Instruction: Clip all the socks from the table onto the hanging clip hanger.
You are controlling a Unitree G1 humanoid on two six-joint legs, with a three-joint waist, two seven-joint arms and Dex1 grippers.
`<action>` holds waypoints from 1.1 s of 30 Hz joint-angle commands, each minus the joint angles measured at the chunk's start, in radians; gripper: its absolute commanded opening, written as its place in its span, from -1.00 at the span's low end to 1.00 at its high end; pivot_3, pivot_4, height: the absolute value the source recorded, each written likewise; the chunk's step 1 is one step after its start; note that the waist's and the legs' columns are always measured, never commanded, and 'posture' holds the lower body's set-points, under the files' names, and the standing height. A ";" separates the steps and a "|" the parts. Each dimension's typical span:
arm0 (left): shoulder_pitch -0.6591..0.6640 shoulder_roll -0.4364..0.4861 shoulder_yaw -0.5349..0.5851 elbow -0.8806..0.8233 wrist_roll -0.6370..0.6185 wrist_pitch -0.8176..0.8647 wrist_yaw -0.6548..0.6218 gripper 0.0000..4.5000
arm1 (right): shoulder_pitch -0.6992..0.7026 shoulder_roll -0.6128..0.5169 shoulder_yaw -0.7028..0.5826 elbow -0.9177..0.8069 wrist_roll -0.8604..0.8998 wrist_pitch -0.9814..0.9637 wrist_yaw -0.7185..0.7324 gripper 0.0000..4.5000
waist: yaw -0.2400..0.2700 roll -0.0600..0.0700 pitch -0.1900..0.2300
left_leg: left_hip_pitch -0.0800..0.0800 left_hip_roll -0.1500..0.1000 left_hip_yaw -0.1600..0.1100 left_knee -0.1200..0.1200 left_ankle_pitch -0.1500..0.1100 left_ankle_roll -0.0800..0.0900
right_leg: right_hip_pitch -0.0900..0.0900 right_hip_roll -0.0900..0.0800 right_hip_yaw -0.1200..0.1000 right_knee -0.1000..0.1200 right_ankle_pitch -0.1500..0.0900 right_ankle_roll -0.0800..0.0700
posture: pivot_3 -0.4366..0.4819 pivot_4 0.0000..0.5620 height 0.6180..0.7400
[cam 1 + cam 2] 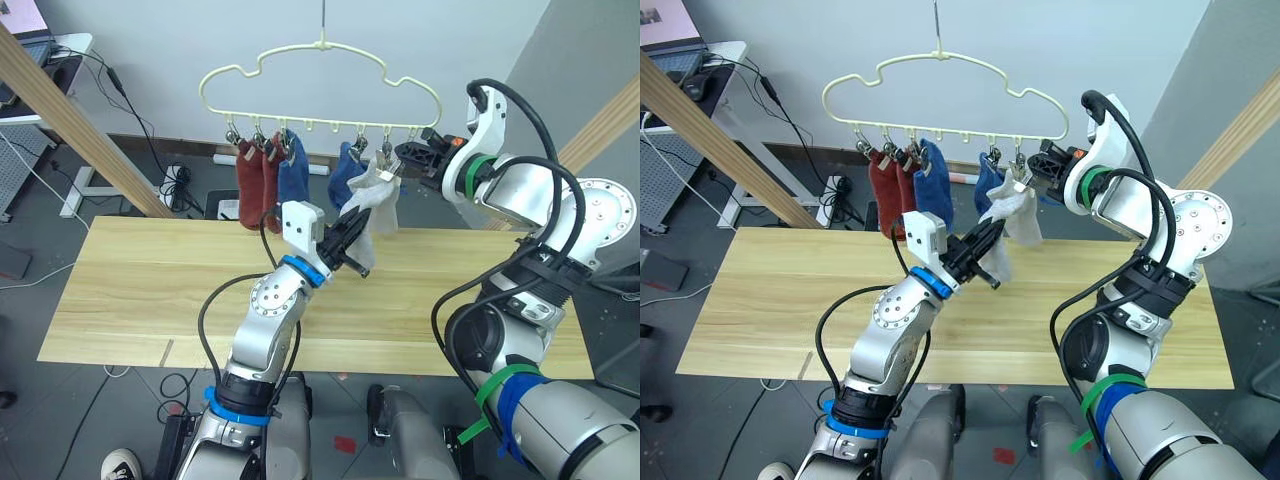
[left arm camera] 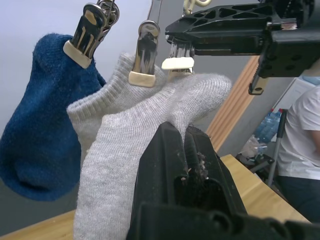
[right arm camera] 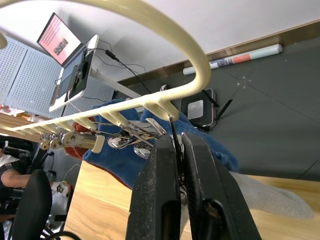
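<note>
Five socks already hung from the clip hanger (image 1: 320, 75) above the bare tabletop (image 1: 150, 300) while the left end effector (image 1: 352, 240), pinching the last grey sock (image 2: 130, 145), lifted its cuff toward the end clip (image 2: 178, 55), which the right end effector (image 1: 412, 155) squeezed, apparently to open it.

The clip hanger (image 1: 320, 85) hangs above the far edge of the table (image 1: 150, 300). 3 socks (image 1: 256, 185) hang at its left end, 2 more (image 1: 292, 170) toward the right. The left gripper (image 1: 352, 243) sits below the rightmost pair; the right gripper (image 1: 408, 157) is at the hanger's right end.
</note>
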 commanded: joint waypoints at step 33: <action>0.122 0.178 0.022 -0.018 0.041 0.179 -0.080 0.99 | 0.675 -0.637 0.478 -0.442 0.206 -0.338 0.460 0.99 | -0.056 0.000 0.000 | -0.009 0.000 0.003 0.000 0.000 0.001 | -0.011 0.002 0.001 0.001 -0.001 0.001 | 0.18 0.20 1.00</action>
